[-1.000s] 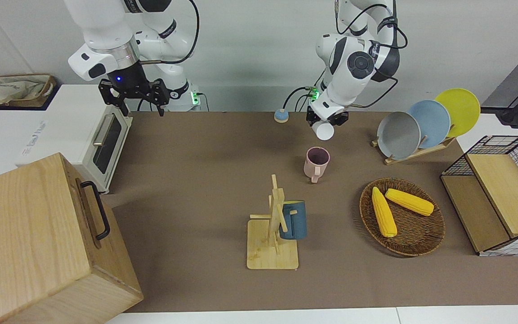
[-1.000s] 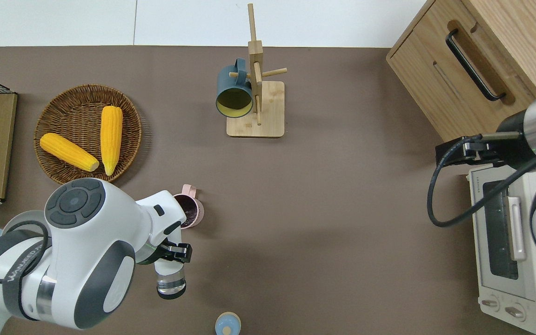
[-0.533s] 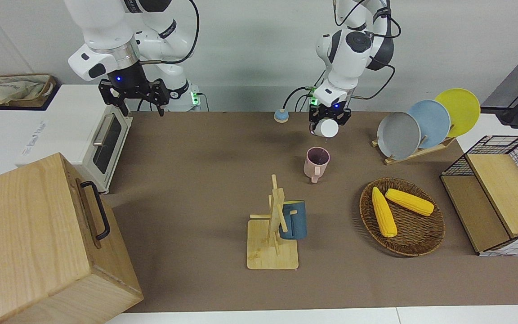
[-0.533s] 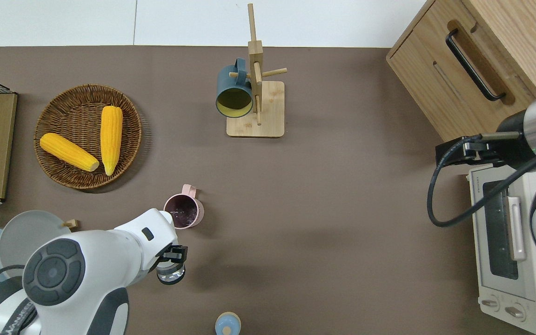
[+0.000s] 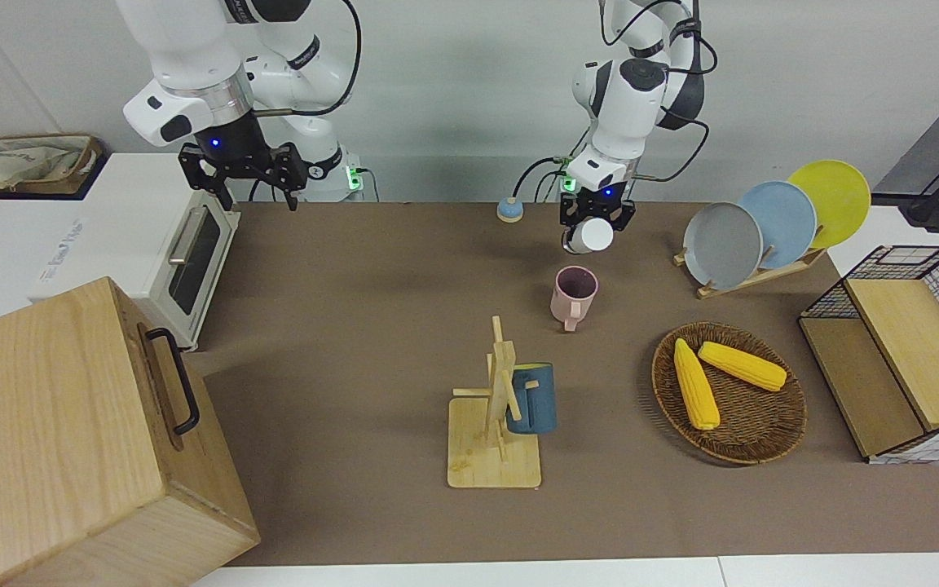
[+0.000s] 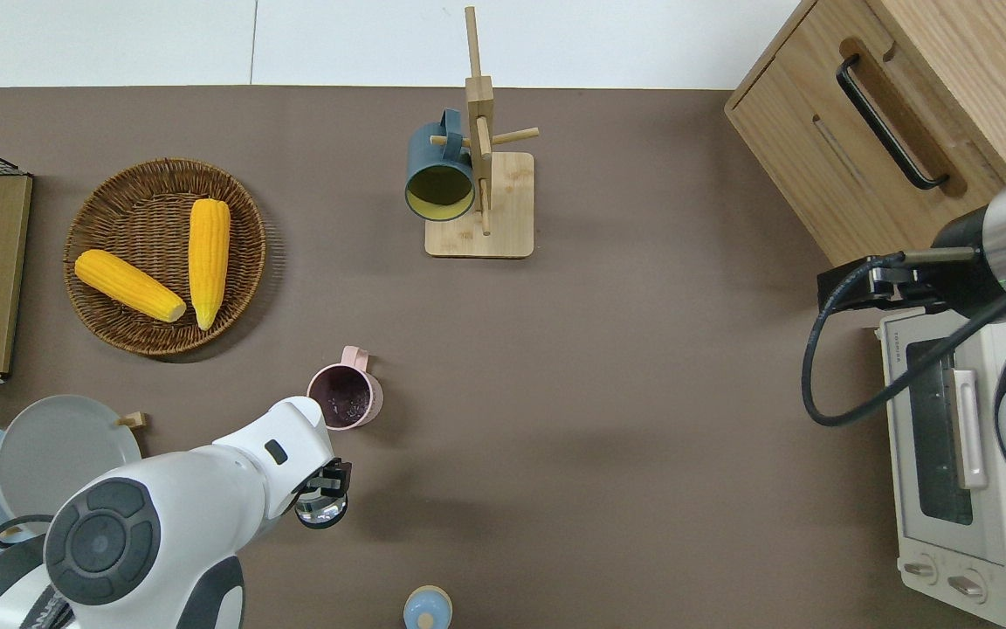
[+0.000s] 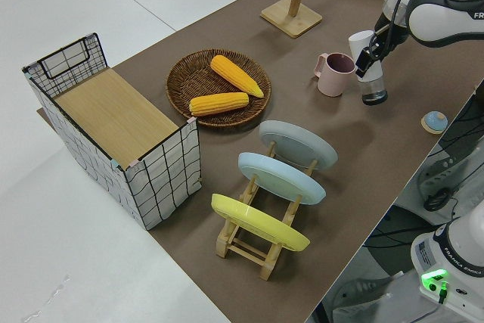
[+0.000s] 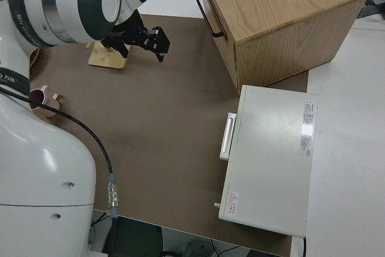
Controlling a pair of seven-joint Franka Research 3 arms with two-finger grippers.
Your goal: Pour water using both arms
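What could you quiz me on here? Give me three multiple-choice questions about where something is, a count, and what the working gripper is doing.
1. Where is the blue mug?
A. on the wooden mug rack
B. in the basket
C. on the toaster oven

2. How many corn cobs lie in the basket?
A. one
B. two
C. four

3. The left gripper is:
A. empty
B. holding a clear bottle
C. holding a plate

Answers:
1 A: blue mug hangs on the wooden mug rack.
2 B: two corn cobs in the basket.
3 B: left gripper grips the clear bottle beside the pink mug.

Pink mug (image 5: 574,295), yellow corn cobs (image 5: 695,383)
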